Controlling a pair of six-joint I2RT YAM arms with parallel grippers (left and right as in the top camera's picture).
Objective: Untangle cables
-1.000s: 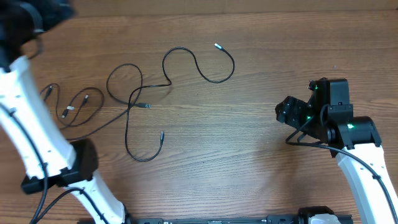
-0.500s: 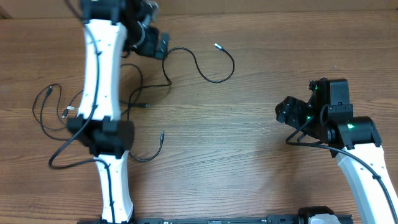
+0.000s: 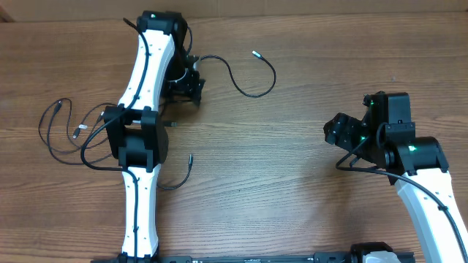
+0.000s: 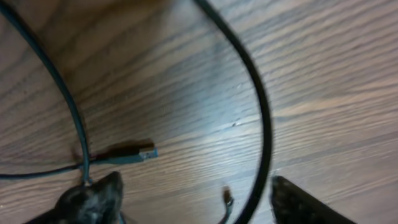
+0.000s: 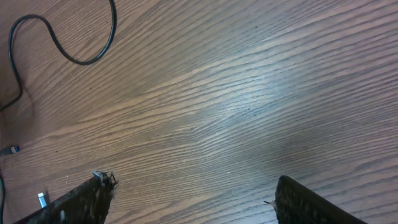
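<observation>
Cables [image 4: 267, 124] loose on wooden table [image 3: 292, 183]

Black cables [image 4: 266, 124] on brown wood-grain table [image 3: 292, 183]

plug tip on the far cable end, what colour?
Silvery plug tip on a black cable; the overhead view shows it best.

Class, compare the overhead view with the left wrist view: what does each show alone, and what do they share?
Only overhead: both arms, the right gripper, and a bunched cable at far left. Only left wrist: the left gripper with fingertips apart, one cable running between them. Shared: black cables on the wooden table.
</observation>
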